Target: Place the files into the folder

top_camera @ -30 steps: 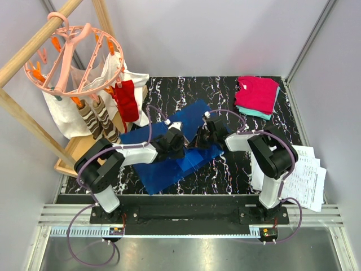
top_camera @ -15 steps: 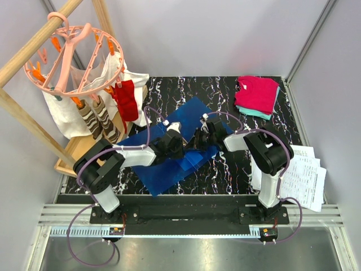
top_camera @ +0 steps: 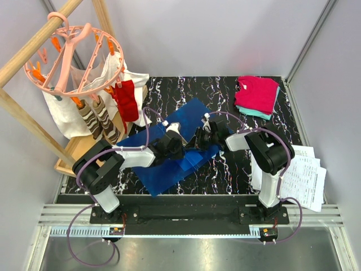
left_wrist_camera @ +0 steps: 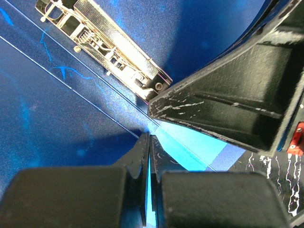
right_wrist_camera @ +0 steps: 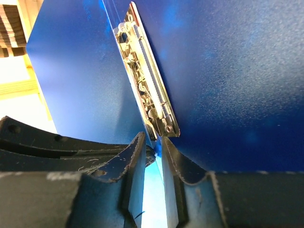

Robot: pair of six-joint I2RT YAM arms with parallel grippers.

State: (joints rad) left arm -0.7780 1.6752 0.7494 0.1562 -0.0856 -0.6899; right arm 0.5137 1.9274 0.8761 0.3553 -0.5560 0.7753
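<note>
The blue folder lies open on the black marbled table, both leaves flat. A metal clip runs along its inside. My left gripper is shut on a thin edge of the folder at its middle. My right gripper faces it from the right, jaws a little apart around the same edge, just below the clip's end. The files, white printed sheets, lie at the table's right edge, apart from both grippers.
Folded pink and teal clothes sit at the back right. A round pink peg hanger with socks and cloths hangs from a wooden rack at the left. The right gripper's black finger fills the right of the left wrist view.
The right gripper's jaws have parted from shut to a narrow gap and it has shifted slightly left. The left gripper has stayed shut on the folder's edge.
</note>
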